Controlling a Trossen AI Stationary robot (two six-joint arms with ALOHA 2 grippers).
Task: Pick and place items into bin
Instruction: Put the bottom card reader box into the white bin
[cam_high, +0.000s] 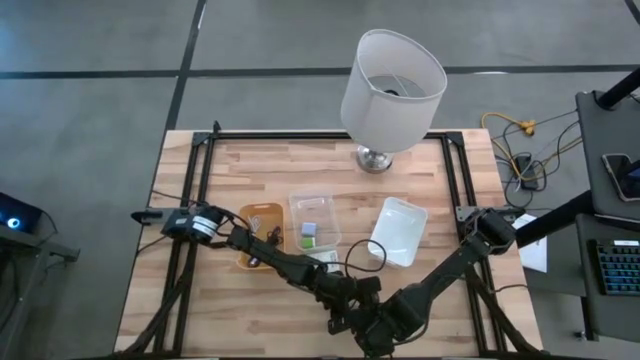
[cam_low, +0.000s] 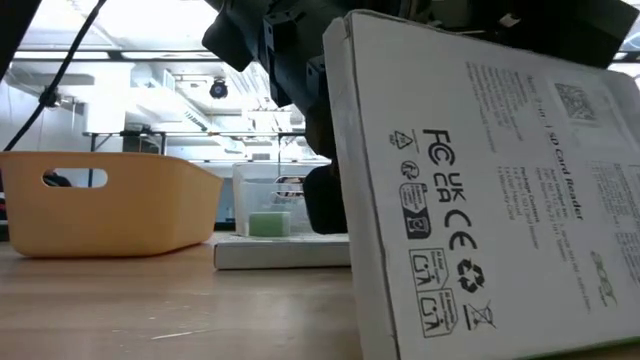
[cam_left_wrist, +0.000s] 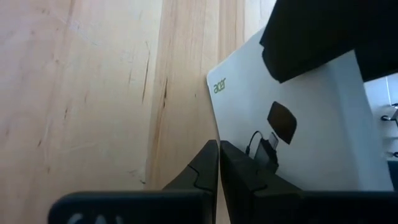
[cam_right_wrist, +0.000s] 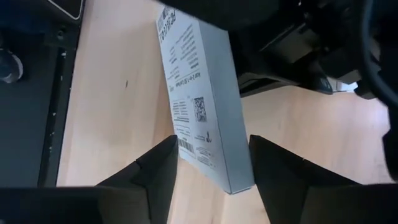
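White card box stands on edge near the table's front edge, between two grippers.

White and flat, the box (cam_right_wrist: 205, 99) carries small black print, a QR code and compliance marks on one face, a pictured black gadget on the other. The right gripper (cam_right_wrist: 211, 163) straddles its upper end, fingers narrowly spread beside it. The left gripper (cam_left_wrist: 219, 167) is pressed closed against the box. Farther back sit an orange bin (cam_low: 105, 200) and a clear container (cam_high: 314, 222).

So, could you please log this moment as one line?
left gripper: shut, beside white box | right gripper: fingers straddling box | box: standing on edge
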